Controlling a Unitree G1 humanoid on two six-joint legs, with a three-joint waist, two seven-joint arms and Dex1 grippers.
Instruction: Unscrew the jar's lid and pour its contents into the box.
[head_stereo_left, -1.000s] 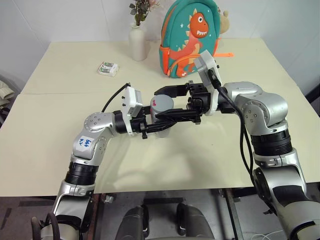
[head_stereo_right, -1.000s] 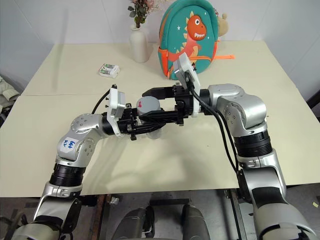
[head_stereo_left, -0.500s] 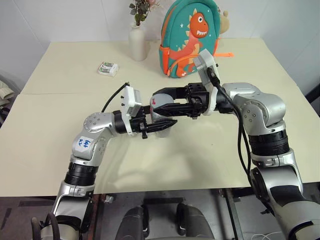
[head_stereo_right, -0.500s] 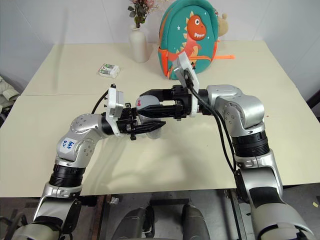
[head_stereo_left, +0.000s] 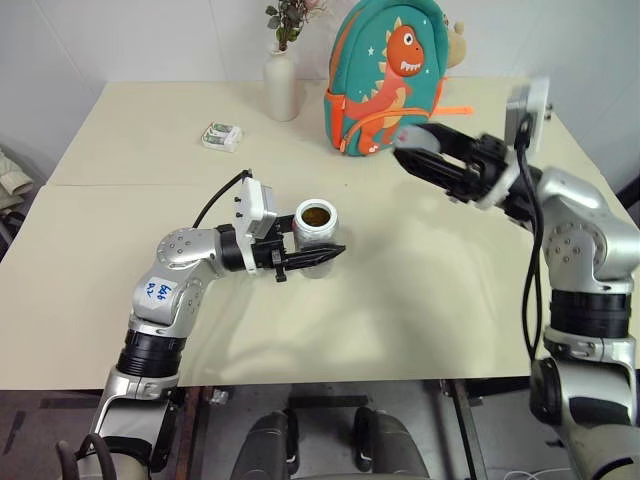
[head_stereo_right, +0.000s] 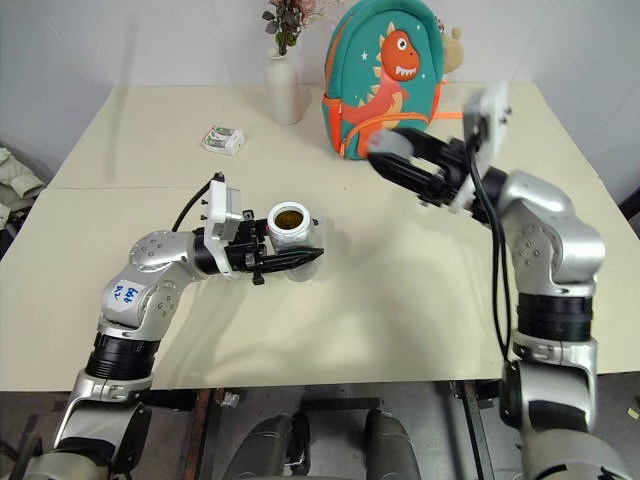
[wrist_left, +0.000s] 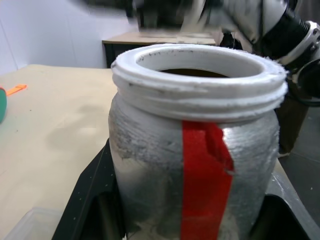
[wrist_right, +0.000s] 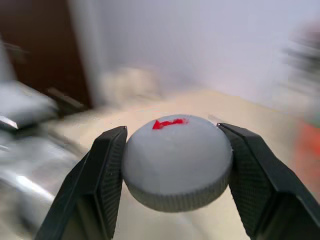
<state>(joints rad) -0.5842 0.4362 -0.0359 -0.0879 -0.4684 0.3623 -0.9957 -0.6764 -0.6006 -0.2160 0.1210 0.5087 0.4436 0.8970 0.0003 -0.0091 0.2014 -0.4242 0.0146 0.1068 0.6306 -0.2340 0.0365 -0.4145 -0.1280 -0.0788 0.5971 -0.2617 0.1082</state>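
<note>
- Left claw (head_stereo_left: 325, 256) clamped on the jar (head_stereo_left: 315, 226), held upright just above the worktop (head_stereo_left: 130, 215) at centre frame, mouth open, brown contents (head_stereo_left: 317, 213) showing inside.
- Right claw (wrist_right: 172, 172) clamped on the lid (wrist_right: 176, 167), pinched edge to edge, up in the upper right of the head views, well apart from the jar.
- Risk of spilling: open mouth now, so any early tilt away from the box would scatter the pieces over the worktop.
- Risk of slipping: smooth silvery side with a red tape strip (wrist_left: 202, 175) between two narrow fingers; could rotate or slide once tipped.
- Risk of dropping the lid: held only by its rim; a loose release could send it rolling off the worktop.
- Box (wrist_left: 30, 225) glimpsed as a clear corner just beside the jar in the left wrist view; hidden behind jar and claw in the head views, so aim hard to judge.
- Backpack (head_stereo_left: 385, 75) close behind the right arm in the upper middle; likely to be bumped on a swing back.
- Vase (head_stereo_left: 281, 85) and small packet (head_stereo_left: 220, 136) in the upper left, well apart, out of the way.
</note>
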